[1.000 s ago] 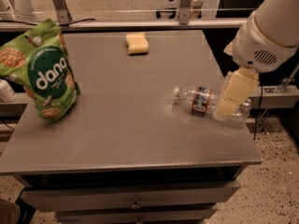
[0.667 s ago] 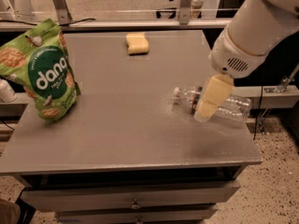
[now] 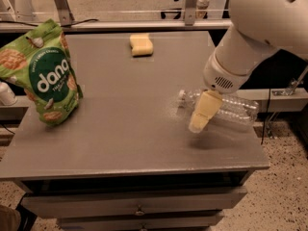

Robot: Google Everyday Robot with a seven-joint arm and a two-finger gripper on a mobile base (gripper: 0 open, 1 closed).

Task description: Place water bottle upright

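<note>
One water bottle (image 3: 237, 110) lies on its side by the table's (image 3: 120, 134) right edge; gripper (image 3: 198, 121) over its neck end, grip can't tell.

Gray table (image 3: 125, 114) with drawers (image 3: 139, 203), speckled floor (image 3: 288, 191), dim warm light.

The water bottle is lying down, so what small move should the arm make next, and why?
Probably ease the gripper down toward the neck end of the water bottle. The bottle lies on its side near the right edge of the table, cap pointing left, and the gripper is already over its neck end.
</note>
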